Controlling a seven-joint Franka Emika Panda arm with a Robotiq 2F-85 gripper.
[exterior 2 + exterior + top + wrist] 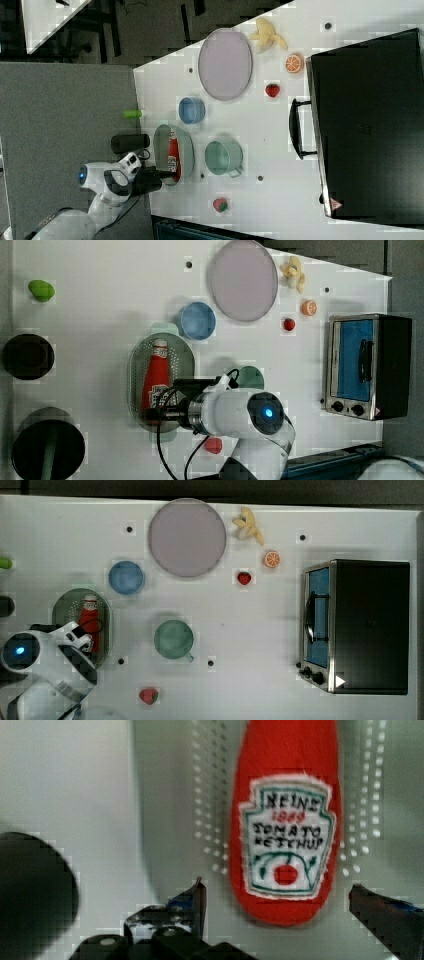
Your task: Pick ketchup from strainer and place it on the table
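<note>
We've got the black two-finger gripper [277, 902] spread wide, fingertips either side of the base end of the small red squeeze ketchup bottle w/ white label [286, 820]. It lies flat in the pale green oval perforated plastic strainer [137, 370]. Lower squarely, pinch mid-body. Bottle's cap end is cut off in wrist view; finger-to-bottle clearance unclear.

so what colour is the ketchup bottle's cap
White, on the ketchup bottle, clearest in the left view.
</note>
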